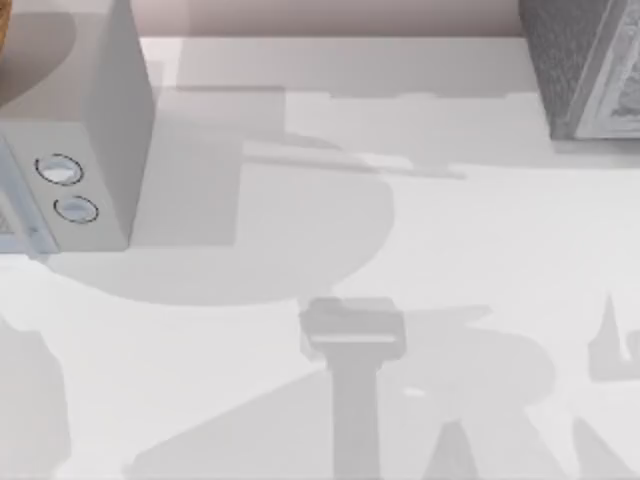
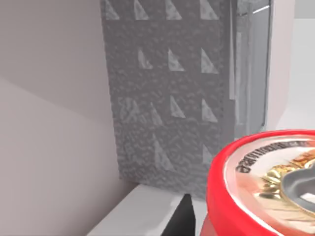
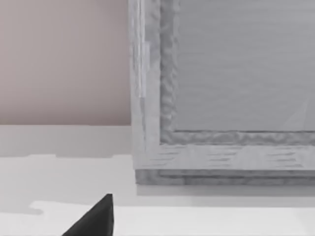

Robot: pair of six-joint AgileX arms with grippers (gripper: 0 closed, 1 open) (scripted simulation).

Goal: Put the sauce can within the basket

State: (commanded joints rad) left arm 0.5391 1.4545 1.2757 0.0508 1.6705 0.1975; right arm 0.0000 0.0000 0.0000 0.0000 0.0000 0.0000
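Note:
The sauce can (image 2: 261,187) is very close in the left wrist view. It has a red rim, and its silvery-gold lid with printed lettering is turned toward the camera. A dark tip of my left gripper (image 2: 184,219) pokes up just beside the can, over the white table. Whether the gripper holds the can cannot be seen. In the right wrist view, a dark tip of my right gripper (image 3: 96,219) hangs above the table in front of a grey box. The basket is barely in view, at the top left corner of the top view.
A light grey box (image 1: 90,120) with two round dials (image 1: 66,188) stands at the table's left. A darker textured grey box (image 1: 590,70) stands at the back right, and also shows as a box (image 2: 167,93) and a box (image 3: 226,98). Arm shadows cross the white table (image 1: 350,250).

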